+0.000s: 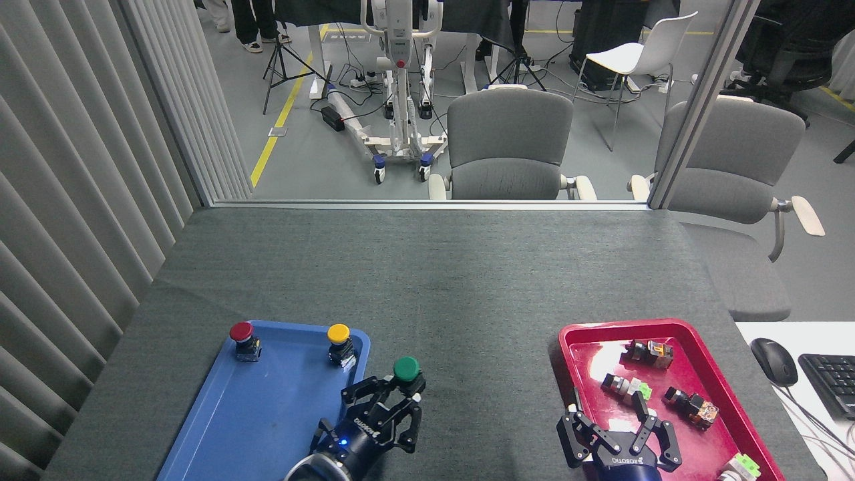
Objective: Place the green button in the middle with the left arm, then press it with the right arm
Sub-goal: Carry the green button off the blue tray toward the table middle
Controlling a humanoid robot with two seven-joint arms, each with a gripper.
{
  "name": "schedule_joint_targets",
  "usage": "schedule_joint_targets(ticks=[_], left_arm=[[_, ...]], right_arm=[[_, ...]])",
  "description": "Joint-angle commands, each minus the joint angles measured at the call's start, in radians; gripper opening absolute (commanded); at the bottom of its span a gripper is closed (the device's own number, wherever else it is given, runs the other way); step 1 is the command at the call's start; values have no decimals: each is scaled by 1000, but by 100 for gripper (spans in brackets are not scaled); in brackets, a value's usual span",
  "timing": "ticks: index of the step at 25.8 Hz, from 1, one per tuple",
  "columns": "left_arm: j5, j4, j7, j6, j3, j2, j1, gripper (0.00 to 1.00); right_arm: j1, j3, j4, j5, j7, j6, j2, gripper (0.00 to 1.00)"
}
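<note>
The left end effector (399, 394) is closed on the green button (406, 369), upright just right of the blue tray (267, 407). The middle (467, 374) lies further right; the right end effector (611, 417) hangs open over the red tray (695, 347).

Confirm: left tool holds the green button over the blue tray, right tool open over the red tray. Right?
Not quite. In the head view the left tool holds the green button over the grey table covering, just past the right edge of the blue tray, not over it. The rest stands: the right tool is open over the red tray.
</note>
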Motion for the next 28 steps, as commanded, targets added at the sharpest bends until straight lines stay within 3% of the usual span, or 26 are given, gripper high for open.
schedule_joint_targets(ticks=[1,8,13,16,18,19,20,23,28], left_arm=[[-2,72,-4,-1,-33,-67,-59,2],[-3,216,-5,-7,-74,-65,-89,5],[-2,319,-5,2,-174,-77,-136,5],[-2,317,-5,0,-179,-88,-138,12],[3,322,-1,2,-177,-97,-138,25],[8,322,-1,3,-177,-97,-138,37],[11,322,1,3,-177,-97,-138,58],[14,319,8,2,-177,-97,-138,100],[12,311,8,-3,-177,-97,-138,100]], right_arm=[[0,-1,-1,0,0,0,0,100],[0,-1,-1,0,0,0,1,100],[0,-1,-1,0,3,0,1,100],[0,1,-1,0,3,0,0,100],[0,1,-1,0,3,0,-2,100],[0,1,-1,0,3,0,-4,100],[0,1,-1,0,3,0,-4,100],[0,1,-1,0,5,0,-2,100],[0,1,-2,2,5,-3,-4,100]])
